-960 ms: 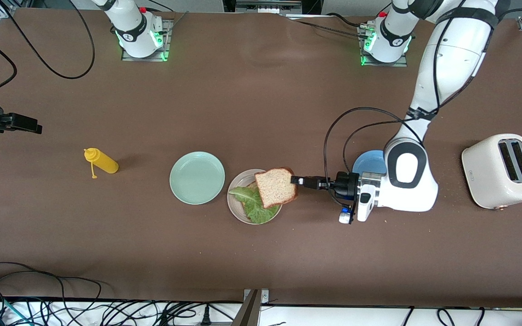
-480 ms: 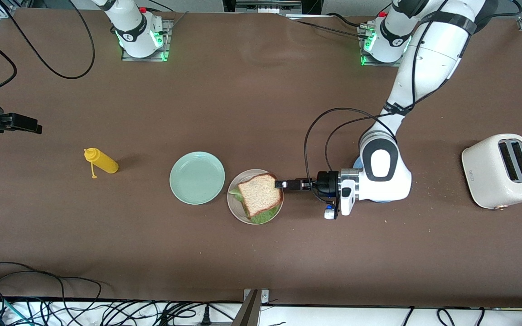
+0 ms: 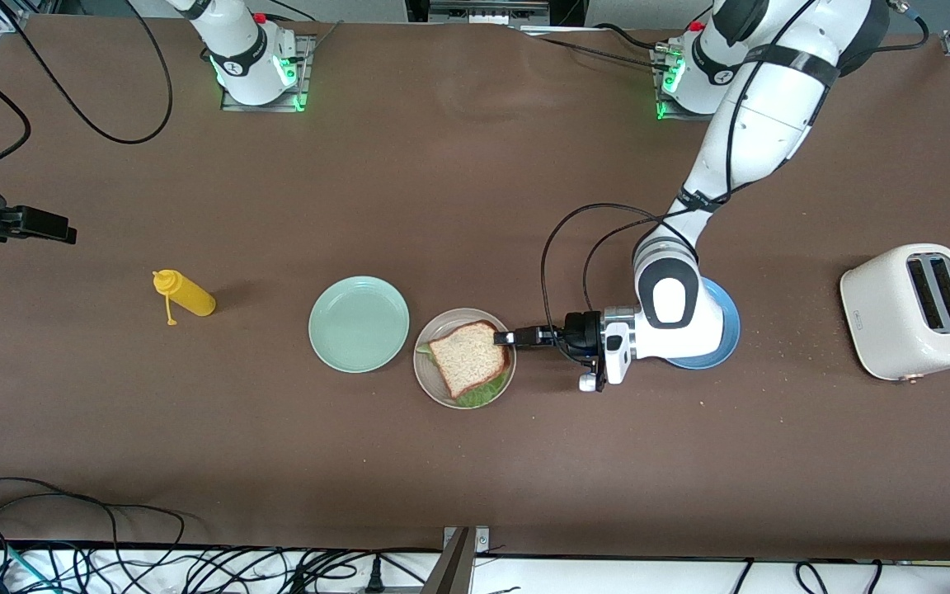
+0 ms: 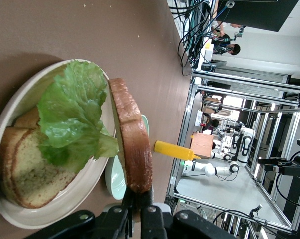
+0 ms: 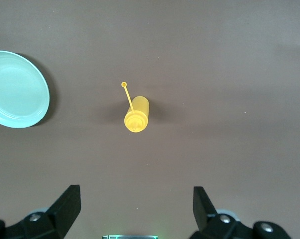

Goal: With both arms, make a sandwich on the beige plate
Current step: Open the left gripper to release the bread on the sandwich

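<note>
Sandwich (image 3: 469,363) on beige plate (image 3: 425,375), near middle of table (image 3: 475,462), just beside mint-green plate (image 3: 359,323) toward left arm's end. Top bread slice (image 4: 132,142) pinched at its edge by left tool (image 3: 505,337), clamped shut on it; from left wrist view, slice seen edge-on above lettuce (image 4: 72,119), tilted, its far end just over the leaf. Bottom slice (image 4: 28,172) lying in plate under lettuce, half covered. From front, bottom slice fully hidden, only lettuce fringes peeking out. Blue plate (image 3: 726,330) mostly covered by left arm's wrist. Right tool (image 5: 136,204) visible at far left in front view, arm cut off at left edge; in right wrist view, fingers (image 5: 65,204) spread wide, empty, over yellow bottle (image 3: 185,294), waiting. Toaster (image 3: 912,311) at left arm's end of table, well apart from plates
</note>
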Robot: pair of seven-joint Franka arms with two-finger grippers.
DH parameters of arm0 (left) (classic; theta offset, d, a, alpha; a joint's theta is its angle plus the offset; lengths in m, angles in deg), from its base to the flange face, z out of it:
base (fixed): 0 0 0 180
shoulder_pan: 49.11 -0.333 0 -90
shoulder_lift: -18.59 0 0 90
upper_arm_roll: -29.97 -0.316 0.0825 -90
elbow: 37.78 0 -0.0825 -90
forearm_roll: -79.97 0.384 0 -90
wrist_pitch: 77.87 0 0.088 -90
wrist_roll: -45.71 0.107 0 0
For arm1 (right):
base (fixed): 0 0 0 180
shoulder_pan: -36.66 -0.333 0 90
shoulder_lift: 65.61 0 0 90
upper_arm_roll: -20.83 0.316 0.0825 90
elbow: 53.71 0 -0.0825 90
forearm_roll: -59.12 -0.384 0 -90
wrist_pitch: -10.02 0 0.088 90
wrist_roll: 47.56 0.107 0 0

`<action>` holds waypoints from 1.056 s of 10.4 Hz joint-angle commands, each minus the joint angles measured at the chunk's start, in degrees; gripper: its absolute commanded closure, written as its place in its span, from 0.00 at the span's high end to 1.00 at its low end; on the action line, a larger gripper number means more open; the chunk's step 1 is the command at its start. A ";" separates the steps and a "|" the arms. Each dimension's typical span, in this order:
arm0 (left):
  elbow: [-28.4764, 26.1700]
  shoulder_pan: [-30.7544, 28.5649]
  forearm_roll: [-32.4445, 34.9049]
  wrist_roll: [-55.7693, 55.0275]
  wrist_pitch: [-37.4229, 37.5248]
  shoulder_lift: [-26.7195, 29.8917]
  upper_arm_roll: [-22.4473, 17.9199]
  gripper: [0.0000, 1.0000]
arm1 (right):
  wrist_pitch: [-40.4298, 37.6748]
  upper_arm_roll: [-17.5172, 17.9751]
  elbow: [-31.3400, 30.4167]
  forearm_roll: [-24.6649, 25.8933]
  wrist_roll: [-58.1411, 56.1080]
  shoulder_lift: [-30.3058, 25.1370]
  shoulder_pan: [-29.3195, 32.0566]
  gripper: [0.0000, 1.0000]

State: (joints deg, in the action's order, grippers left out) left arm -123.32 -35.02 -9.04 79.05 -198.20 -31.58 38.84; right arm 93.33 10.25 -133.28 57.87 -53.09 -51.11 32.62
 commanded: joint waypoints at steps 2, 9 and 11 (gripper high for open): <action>-0.41 1.55 -3.11 5.51 -2.27 -0.46 -0.52 0.00 | 0.80 0.21 -1.56 0.73 0.69 -1.23 0.00 1.00; -2.17 0.41 2.07 8.59 -3.24 -0.02 -2.45 1.00 | 0.71 0.21 -1.56 0.73 0.69 -1.23 0.00 1.00; -2.61 0.33 2.17 7.88 -3.24 0.33 -2.71 1.00 | 0.71 0.21 -1.56 0.73 0.69 -1.23 0.00 1.00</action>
State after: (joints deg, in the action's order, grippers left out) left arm -124.86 -34.39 -8.32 87.33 -201.07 -32.38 36.08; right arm 93.33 10.25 -133.28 57.87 -53.07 -51.11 32.63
